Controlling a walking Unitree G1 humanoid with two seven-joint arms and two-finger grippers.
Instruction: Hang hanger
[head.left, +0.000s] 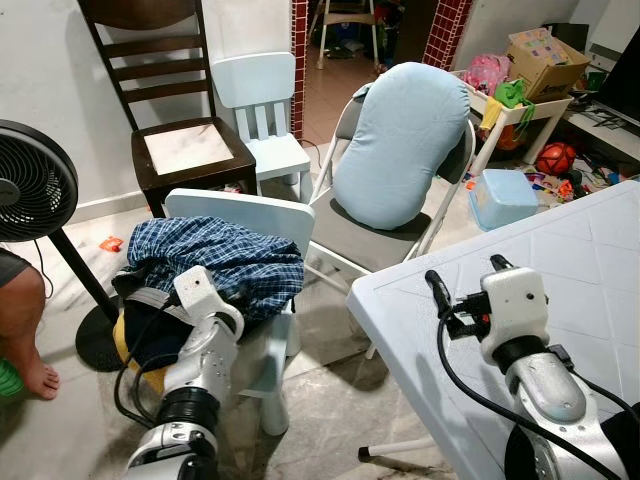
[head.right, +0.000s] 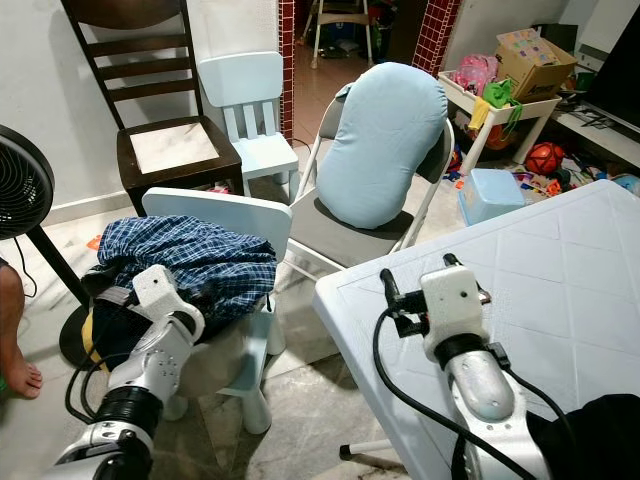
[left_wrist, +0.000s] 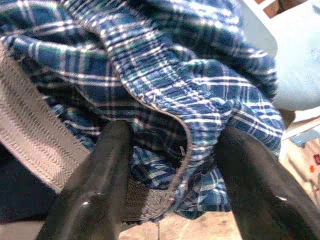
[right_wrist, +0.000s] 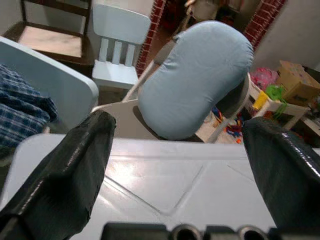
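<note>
Blue plaid shorts lie crumpled on the seat of a small pale-blue chair (head.left: 245, 208). My left arm's wrist (head.left: 200, 292) reaches into the shorts' near side. In the left wrist view my left gripper (left_wrist: 172, 175) is open, one finger on each side of a fold of plaid cloth, with a grey woven band (left_wrist: 35, 135) beside one finger. My right gripper (head.left: 466, 275) hovers open over the corner of the white plastic table (head.left: 570, 250), holding nothing.
A folding chair with a pale-blue cushion (head.left: 400, 140) stands behind the table corner. A dark wooden chair (head.left: 185, 150) and a second small blue chair (head.left: 262, 110) line the wall. A black fan (head.left: 30, 180) and a person's leg (head.left: 20, 335) are at left. Toys clutter the right.
</note>
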